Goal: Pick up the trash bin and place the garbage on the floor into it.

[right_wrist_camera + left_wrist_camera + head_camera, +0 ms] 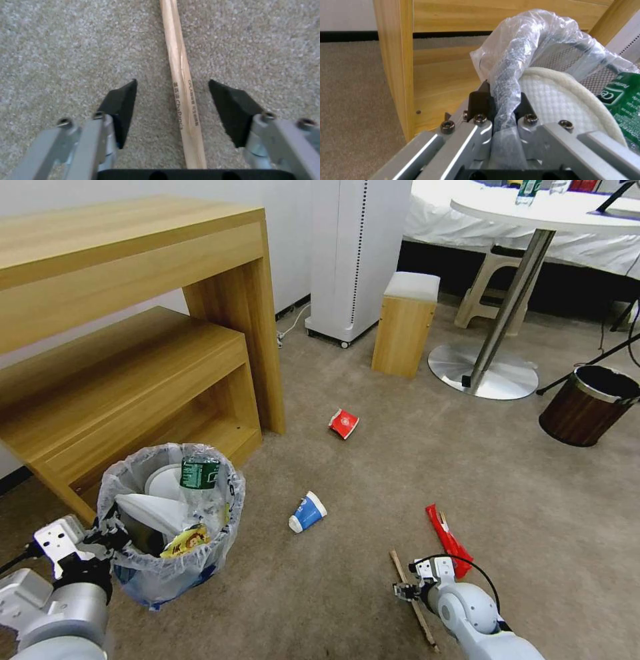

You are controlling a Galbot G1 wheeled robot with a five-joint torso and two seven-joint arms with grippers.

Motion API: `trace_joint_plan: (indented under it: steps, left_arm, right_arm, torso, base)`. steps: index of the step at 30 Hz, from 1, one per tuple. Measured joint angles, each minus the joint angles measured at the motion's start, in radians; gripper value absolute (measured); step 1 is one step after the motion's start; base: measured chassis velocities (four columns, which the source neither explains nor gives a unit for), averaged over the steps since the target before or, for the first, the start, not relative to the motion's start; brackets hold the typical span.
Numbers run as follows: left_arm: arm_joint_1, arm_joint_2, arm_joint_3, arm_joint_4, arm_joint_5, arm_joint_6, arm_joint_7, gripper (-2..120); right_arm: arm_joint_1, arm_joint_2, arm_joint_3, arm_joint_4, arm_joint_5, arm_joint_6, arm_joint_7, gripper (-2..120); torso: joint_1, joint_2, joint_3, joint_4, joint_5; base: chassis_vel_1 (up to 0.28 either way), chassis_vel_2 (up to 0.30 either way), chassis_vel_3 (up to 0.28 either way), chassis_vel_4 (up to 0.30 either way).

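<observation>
Garbage pickup is mid-way, I judge: my left gripper (500, 110) clamps the bag-lined rim of the small round mesh trash bin (171, 523) at lower left, while my right gripper (171, 110) straddles, spread wide, the thin wooden stick (181, 100) on the beige carpet floor (373, 460); next I need a squeeze and lift.

The bin (171, 520) is held above the floor (373, 467) before the shelf (133, 373). Two cups (307, 512) lie to its right. Farther right, a stick (413, 601) lies beside a wrapper (448, 540).
</observation>
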Motion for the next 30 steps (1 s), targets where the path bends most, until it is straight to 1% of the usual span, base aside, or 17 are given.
trace_joint_plan:
  steps: [1,2,4,6,8,9,12,15,17,18,19,21,28,30]
  left_arm:
    - [0.002,0.0,-0.001,0.0,-0.001,0.0,0.0,3]
    - [0.002,0.0,-0.001,0.0,-0.001,0.0,0.0,3]
    - [0.006,0.0,-0.002,0.0,-0.001,-0.002,0.0,3]
    - [0.008,0.0,-0.002,0.0,-0.001,-0.002,0.0,3]
    - [0.01,0.001,-0.004,0.0,-0.003,-0.002,0.0,3]
    - [0.01,0.002,-0.005,0.0,-0.004,-0.002,0.0,3]
    - [0.01,0.002,-0.005,0.0,-0.006,-0.002,0.0,3]
    - [0.009,0.002,-0.004,0.0,-0.006,-0.002,0.0,3]
    - [0.008,0.001,-0.004,0.0,-0.006,-0.002,0.0,3]
    - [0.008,0.001,-0.004,0.0,-0.006,-0.002,0.0,3]
    - [0.008,0.001,-0.004,0.0,-0.006,-0.002,0.0,3]
    - [0.008,0.002,-0.004,0.0,-0.006,-0.002,0.0,3]
    - [0.005,0.002,-0.001,0.0,-0.006,-0.002,-0.001,3]
    - [0.004,0.002,0.001,0.0,-0.006,-0.002,-0.001,3]
  right_arm:
    - [0.001,0.002,0.0,-0.003,-0.002,0.0,0.0,52]
    - [0.001,0.002,0.0,-0.003,-0.002,0.0,0.0,52]
    - [0.001,0.006,-0.001,-0.006,-0.005,0.0,0.0,42]
    - [0.001,0.007,-0.001,-0.006,-0.007,0.0,0.001,41]
    - [-0.002,0.009,0.0,-0.007,-0.014,0.0,0.001,28]
    - [-0.003,0.01,0.0,-0.007,-0.018,0.0,0.001,25]
    - [-0.007,0.011,0.001,-0.013,-0.03,0.001,0.0,22]
    - [-0.009,0.01,0.001,-0.016,-0.035,0.002,-0.001,21]
    - [-0.013,0.006,0.003,-0.013,-0.036,0.002,-0.002,14]
    - [-0.013,0.006,0.003,-0.013,-0.036,0.002,-0.002,14]
    - [-0.015,0.004,0.004,-0.009,-0.036,0.002,-0.002,11]
    - [-0.018,0.0,0.005,0.002,-0.034,0.001,-0.001,0]
    - [-0.033,-0.005,0.004,0.056,-0.027,0.001,-0.001,0]
    - [-0.046,-0.019,0.014,0.119,-0.004,0.035,-0.018,0]
  torso:
    - [0.0,0.0,0.0,0.0,0.0]
    - [0.0,0.0,0.0,0.0,0.0]
    - [0.0,0.0,0.0,0.0,0.0]
    - [0.0,0.0,0.0,0.0,0.0]
    - [0.0,0.0,0.0,0.0001,0.0]
    - [0.0,0.0,0.0,0.0,0.0]
    - [0.0,0.0,0.0,0.0,0.0]
    - [0.0,0.0,0.0,0.0001,0.0]
    - [0.0,0.0,0.0,0.0001,0.0001]
    - [0.0,0.0,0.0,0.0001,0.0001]
    - [0.0,0.0,0.0,0.0001,0.0001]
    - [0.0,0.0,0.0,0.0,0.0]
    - [0.0,0.0,0.0,0.0,0.0003]
    - [0.0,0.0,0.0,0.0,0.0003]
  base:
    - [0.0,0.0,0.0,0.0]
    - [0.0,0.0,0.0,0.0]
    - [0.0,0.0,0.0,0.0]
    - [0.0,0.0,0.0,0.0]
    - [0.0,0.0,0.0,0.0]
    - [0.0,0.0,0.0,0.0]
    - [0.0,0.0,0.0,0.0]
    - [0.0,0.0,0.0,0.0]
    - [0.0,0.0,0.0,0.0]
    - [0.0,0.0,0.0,0.0]
    - [0.0,0.0,0.0,0.0]
    - [0.0,0.0,0.0,0.0]
    - [0.0,0.0,0.0,0.0]
    - [0.0,0.0,0.0,0.0]
